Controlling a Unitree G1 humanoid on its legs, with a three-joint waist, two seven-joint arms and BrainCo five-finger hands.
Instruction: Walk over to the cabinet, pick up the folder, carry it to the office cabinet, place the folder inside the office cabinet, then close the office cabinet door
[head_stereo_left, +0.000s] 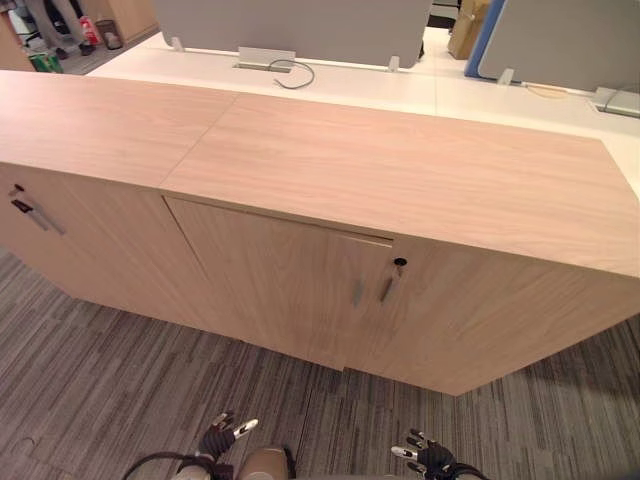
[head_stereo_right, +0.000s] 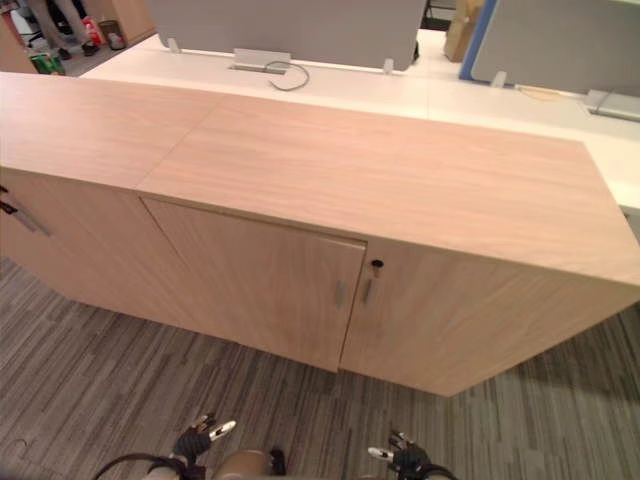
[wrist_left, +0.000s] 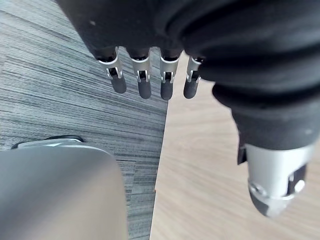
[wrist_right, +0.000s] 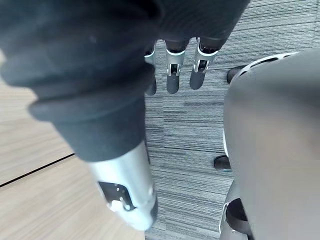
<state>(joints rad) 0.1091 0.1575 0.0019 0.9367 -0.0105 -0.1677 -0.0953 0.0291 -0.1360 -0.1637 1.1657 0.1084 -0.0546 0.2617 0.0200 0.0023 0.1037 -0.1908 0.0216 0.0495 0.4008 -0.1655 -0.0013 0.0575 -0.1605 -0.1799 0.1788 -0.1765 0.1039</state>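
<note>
So, the office cabinet sits right in front of the robot. It's a long low unit in light wood and runs nearly the full width of the head view. Its door is the left leaf of a pair. The two slim metal handles sit side by side at the seam, and there's a dark keyhole just above the right-hand one. The door's lower corner at the seam looks a hair proud of its neighbour, but honestly I can't tell if it's fully latched or a touch ajar.

The left robot hand hangs low over the grey striped carpet, near the cabinet front but apart from it. Up close its fingers hang straight and loose with the thumb out to the side, so it's released and grasping nothing. The right robot hand is the same story at about the same height. Its fingers are relaxed, the thumb is off on its own, and there's nothing in it.

A second cabinet in the same wood butts up against the left end, with its own handle. Behind both runs a white worktop with a grey cable looped near its back edge. Grey partition screens stand along that edge.
</note>
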